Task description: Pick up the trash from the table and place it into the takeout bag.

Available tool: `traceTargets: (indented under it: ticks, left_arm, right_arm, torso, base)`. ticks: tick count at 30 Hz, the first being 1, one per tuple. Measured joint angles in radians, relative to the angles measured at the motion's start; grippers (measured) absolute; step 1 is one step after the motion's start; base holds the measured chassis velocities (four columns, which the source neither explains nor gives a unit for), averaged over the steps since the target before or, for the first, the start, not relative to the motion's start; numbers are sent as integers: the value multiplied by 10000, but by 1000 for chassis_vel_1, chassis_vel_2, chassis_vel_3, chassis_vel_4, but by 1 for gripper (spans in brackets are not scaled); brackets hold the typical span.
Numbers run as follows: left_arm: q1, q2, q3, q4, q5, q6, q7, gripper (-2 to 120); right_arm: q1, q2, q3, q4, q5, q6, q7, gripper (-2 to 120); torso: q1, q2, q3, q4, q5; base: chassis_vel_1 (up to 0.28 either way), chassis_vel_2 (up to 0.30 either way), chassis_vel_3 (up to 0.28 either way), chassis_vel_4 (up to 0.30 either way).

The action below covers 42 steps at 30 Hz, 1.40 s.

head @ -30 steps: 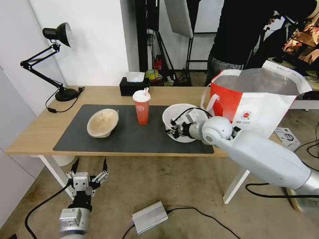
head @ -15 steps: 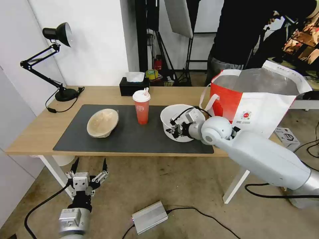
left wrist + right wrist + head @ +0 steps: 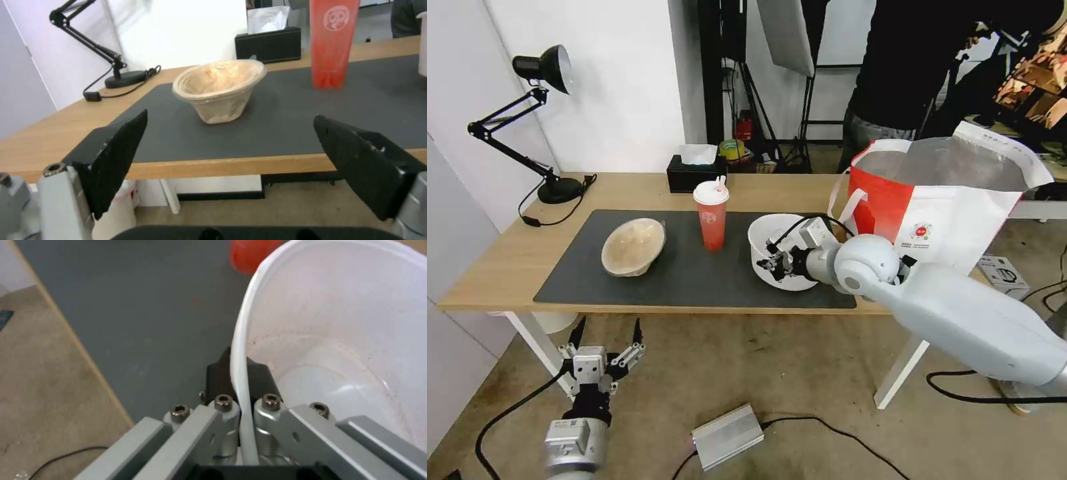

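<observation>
The scene is looked down on from the head camera, facing forward over the whole table [image 3: 507, 267] and the floor before it. From the left wrist camera, held just above the table edge, the dark mat [image 3: 276, 120] is seen almost level, at middling range. The right wrist camera is set very close above the white bowl [image 3: 338, 326]. The mat [image 3: 694, 267] is shared by all three views.

A white plastic bowl [image 3: 774, 235], red cup [image 3: 712, 223], tan pulp bowl [image 3: 632, 246], dark grey mat [image 3: 694, 267].
</observation>
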<state>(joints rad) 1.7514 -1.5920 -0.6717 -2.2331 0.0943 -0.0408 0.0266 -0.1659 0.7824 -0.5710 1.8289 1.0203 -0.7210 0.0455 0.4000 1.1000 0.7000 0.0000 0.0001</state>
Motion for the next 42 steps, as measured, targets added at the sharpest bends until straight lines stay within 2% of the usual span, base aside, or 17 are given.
traceTargets:
  ticks: [28, 42]
  left_arm:
    - [-87, 2, -11, 33, 2, 14, 3, 100]
    - [-116, 3, -5, 36, -8, 19, 5, 100]
  right_arm:
    - [777, -891, -503, 1874, 425, -2, 45, 0]
    - [2026, -1569, -951, 3247, 835, 0, 24, 0]
  torso:
    - [0, 1, -1, 0, -1]
    - [0, 1, -1, -1, -2]
  base:
    - [0, 0, 0, 0]
    - [0, 0, 0, 0]
